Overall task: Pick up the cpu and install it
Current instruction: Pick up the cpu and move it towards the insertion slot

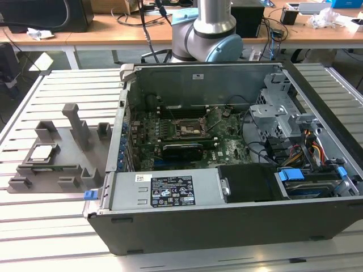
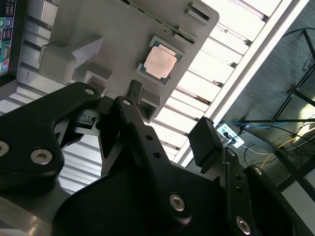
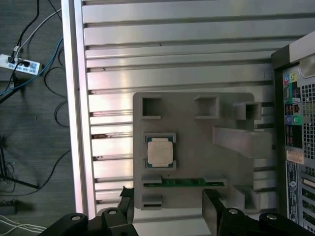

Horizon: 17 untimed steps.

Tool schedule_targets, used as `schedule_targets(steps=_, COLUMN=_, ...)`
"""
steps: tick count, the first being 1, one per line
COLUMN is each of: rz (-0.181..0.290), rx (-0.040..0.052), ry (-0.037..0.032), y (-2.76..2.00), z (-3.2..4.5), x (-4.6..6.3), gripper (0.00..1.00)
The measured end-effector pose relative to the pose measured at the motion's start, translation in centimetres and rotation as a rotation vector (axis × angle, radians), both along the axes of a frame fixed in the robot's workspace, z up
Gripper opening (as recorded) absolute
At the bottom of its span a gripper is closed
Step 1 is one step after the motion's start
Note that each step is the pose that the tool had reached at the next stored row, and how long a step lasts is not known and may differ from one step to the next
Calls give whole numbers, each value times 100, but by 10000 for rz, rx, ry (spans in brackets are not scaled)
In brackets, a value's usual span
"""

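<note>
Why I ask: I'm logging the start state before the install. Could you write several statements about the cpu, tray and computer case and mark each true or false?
1. The cpu lies on the grey tray. True.
2. The gripper holds the cpu. False: its jaws are open and empty, clear of the cpu.
3. The computer case lies open, with its motherboard exposed. True.
4. The grey tray sits at the exterior view's right of the computer case. False: it sits at that view's left.
</note>
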<state>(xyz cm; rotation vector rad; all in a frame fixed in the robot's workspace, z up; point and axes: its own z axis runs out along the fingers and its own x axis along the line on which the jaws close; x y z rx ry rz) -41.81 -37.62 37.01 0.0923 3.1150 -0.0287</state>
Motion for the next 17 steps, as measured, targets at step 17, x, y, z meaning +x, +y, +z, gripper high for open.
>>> schedule_targets(steps=17, rz=0, rx=0, ry=0, y=0, z=-156, x=0, gripper=66)
